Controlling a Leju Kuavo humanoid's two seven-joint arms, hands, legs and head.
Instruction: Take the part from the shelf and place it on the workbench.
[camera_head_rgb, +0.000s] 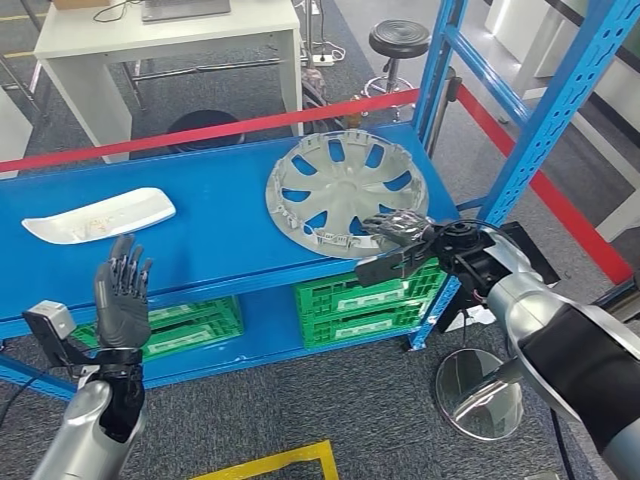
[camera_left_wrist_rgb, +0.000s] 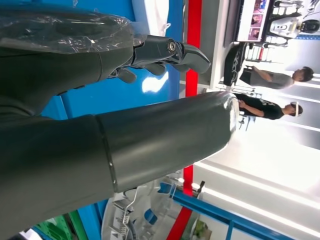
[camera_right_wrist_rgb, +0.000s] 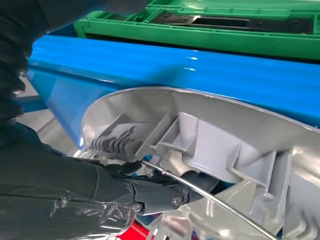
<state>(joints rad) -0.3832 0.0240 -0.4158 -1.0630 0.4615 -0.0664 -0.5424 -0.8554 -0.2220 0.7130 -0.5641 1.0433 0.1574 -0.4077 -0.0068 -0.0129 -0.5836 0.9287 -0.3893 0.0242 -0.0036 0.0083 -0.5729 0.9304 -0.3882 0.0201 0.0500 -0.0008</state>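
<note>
A silver wheel cover (camera_head_rgb: 340, 190) lies on the blue shelf (camera_head_rgb: 211, 240) near its right end, its near rim over the shelf's front edge. My right hand (camera_head_rgb: 400, 232) grips that near right rim; up close, its dark fingers (camera_right_wrist_rgb: 158, 192) hook under the ribbed grey rim (camera_right_wrist_rgb: 211, 145). A white curved part (camera_head_rgb: 98, 215) lies at the shelf's left. In front of the shelf my left hand (camera_head_rgb: 121, 295) is raised, fingers apart and holding nothing. Its thumb (camera_left_wrist_rgb: 158, 135) and fingers (camera_left_wrist_rgb: 170, 50) show at the wrist, with the cover (camera_left_wrist_rgb: 143, 220) beyond.
Green crates (camera_head_rgb: 362, 300) (camera_head_rgb: 189, 325) sit on the lower shelf. A blue upright (camera_head_rgb: 558, 110) stands behind my right arm, with a round metal base (camera_head_rgb: 477, 392) on the floor below. Red tape (camera_head_rgb: 226, 130), a white table (camera_head_rgb: 166, 50) and a stool (camera_head_rgb: 398, 40) lie behind. Two people (camera_left_wrist_rgb: 271, 92) stand far off.
</note>
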